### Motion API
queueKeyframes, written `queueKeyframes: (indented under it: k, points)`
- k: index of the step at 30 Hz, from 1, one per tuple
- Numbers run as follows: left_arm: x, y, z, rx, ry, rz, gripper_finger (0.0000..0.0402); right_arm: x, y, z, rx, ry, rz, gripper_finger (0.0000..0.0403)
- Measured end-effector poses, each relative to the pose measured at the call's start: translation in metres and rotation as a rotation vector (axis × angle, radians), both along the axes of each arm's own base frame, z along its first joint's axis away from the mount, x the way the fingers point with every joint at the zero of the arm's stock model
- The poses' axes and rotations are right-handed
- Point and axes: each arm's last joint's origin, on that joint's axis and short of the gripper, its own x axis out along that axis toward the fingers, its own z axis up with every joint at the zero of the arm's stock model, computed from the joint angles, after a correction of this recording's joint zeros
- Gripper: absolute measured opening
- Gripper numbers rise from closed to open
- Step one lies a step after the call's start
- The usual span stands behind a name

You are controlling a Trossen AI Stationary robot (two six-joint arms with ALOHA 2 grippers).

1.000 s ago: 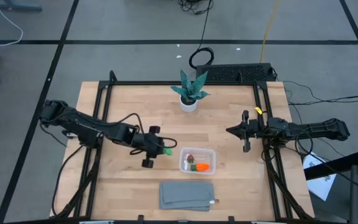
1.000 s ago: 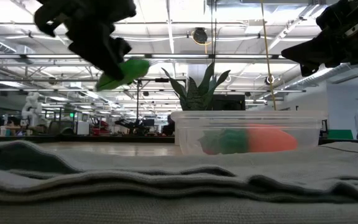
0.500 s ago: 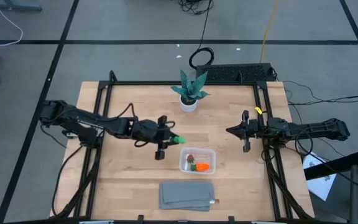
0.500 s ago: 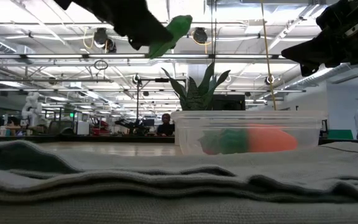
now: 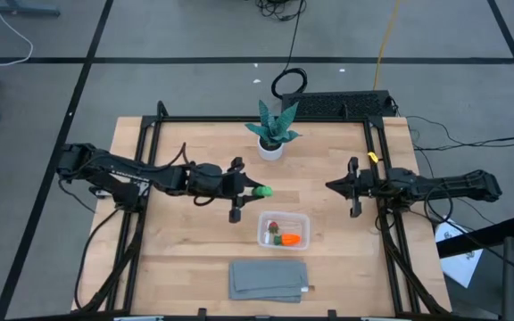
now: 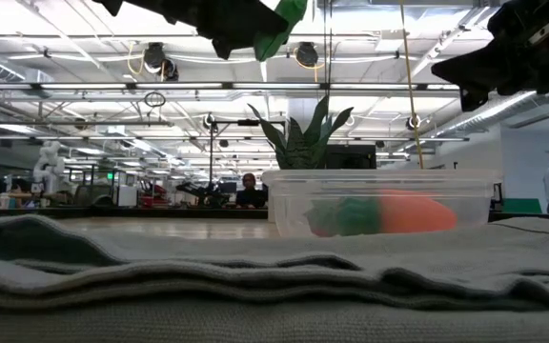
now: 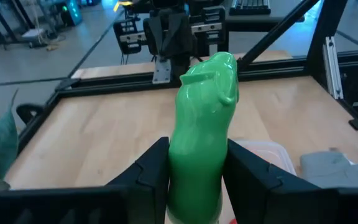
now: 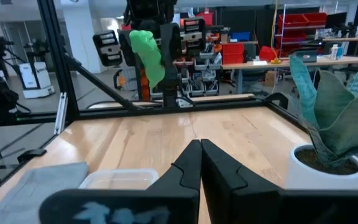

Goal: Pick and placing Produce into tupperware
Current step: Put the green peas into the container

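My left gripper [image 5: 244, 190] is shut on the green elongated toy piece [image 7: 201, 118], held high above the table just beyond the tupperware's far left corner; the piece also shows in the high view [image 5: 261, 191], the low view [image 6: 282, 24] and the right wrist view [image 8: 146, 55]. The clear tupperware [image 5: 283, 229] stands on the table and holds the orange carrot piece [image 5: 289, 238] and the small reddish berry [image 5: 274, 226]. My right gripper [image 5: 330, 186] is shut and empty, hovering at the table's right. My left gripper pinches the green piece's lower half [image 7: 192, 163] between its two fingers, one on each side. The fingers reach level from the table's left and lie along the piece. Its free end [image 7: 219, 70] sticks out past the fingertips toward the table's right, lifted clear.
A teal leafy plant in a white pot [image 5: 272, 134] stands at the far middle. A flat grey folded cloth [image 5: 269, 280] lies near the front edge, below the tupperware. Black frame rails [image 5: 150, 143] border the table. People show in the room behind.
My left gripper has carried the green piece up and toward the table's right and far side, from left of the tupperware to beyond its far left corner, staying shut on it. My right arm has kept still.
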Motion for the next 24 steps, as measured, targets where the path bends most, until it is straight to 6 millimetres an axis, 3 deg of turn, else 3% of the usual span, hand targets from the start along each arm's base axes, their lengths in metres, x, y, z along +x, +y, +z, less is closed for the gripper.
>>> queueKeyframes:
  k: [14, 24]
  points:
    - [0.0, 0.0, 0.001, 0.052, -0.011, -0.001, 0.0124, -0.013, -0.001, 0.008, -0.002, -0.095, 0.0, 0.0]
    - [0.0, 0.0, 0.0, 0.007, -0.005, 0.005, 0.0124, -0.014, -0.001, 0.005, -0.003, -0.068, 0.0, 0.0]
